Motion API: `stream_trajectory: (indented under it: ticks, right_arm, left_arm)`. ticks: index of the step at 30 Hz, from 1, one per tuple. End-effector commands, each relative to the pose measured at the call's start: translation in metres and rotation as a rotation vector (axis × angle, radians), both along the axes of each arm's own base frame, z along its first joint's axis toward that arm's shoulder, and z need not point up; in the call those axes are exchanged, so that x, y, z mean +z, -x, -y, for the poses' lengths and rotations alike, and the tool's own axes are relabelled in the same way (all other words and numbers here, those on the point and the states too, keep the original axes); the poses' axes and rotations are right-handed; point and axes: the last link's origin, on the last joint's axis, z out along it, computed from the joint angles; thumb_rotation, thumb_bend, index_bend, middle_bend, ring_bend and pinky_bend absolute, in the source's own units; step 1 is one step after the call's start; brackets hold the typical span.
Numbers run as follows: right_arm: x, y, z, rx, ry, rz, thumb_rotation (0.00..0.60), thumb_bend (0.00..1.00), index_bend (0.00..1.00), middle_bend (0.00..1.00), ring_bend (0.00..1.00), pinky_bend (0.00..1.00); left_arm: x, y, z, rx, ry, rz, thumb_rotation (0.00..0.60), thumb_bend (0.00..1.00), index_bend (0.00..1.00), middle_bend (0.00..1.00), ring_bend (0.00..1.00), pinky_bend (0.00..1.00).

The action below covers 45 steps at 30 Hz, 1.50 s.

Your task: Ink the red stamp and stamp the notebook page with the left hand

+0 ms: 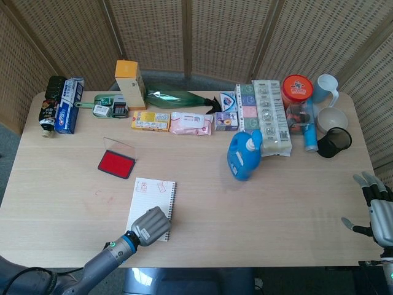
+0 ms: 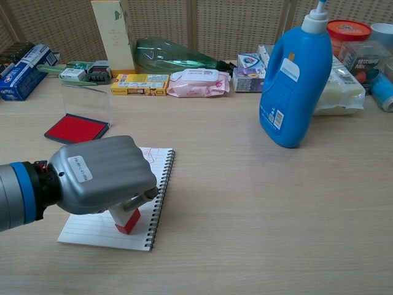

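Note:
My left hand [image 1: 150, 225] [image 2: 101, 174] grips the red stamp [image 2: 128, 220] and holds it upright with its base on the lower part of the spiral notebook page [image 1: 151, 196] [image 2: 147, 203]. Red stamp marks [image 1: 161, 185] show near the top of the page. The red ink pad [image 1: 116, 164] [image 2: 75, 128] lies open behind the notebook with its clear lid [image 2: 85, 101] raised. My right hand [image 1: 376, 208] rests at the table's right edge, fingers apart and holding nothing.
A blue detergent bottle [image 1: 244, 154] [image 2: 293, 83] stands right of centre. Along the back lie boxes, a tissue pack [image 1: 191, 122], a green bottle [image 1: 175, 98], a soft plastic-wrapped pack, cups and a toothpaste box [image 1: 69, 104].

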Motion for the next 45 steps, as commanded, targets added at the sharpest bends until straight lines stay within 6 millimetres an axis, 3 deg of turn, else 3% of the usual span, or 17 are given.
stream_trajectory:
  ticks: [1, 45]
  right_arm:
    - [0.000, 0.000, 0.000, -0.001, 0.000, 0.000, 0.600, 0.00, 0.07, 0.03, 0.02, 0.09]
    - [0.002, 0.000, -0.001, -0.002, 0.002, 0.004, 0.600, 0.00, 0.07, 0.03, 0.02, 0.09]
  left_arm:
    - [-0.001, -0.001, 0.001, 0.001, 0.002, 0.001, 0.600, 0.37, 0.64, 1.00, 1.00, 1.00]
    - [-0.014, 0.005, 0.005, 0.023, 0.023, -0.017, 0.600, 0.38, 0.64, 1.00, 1.00, 1.00]
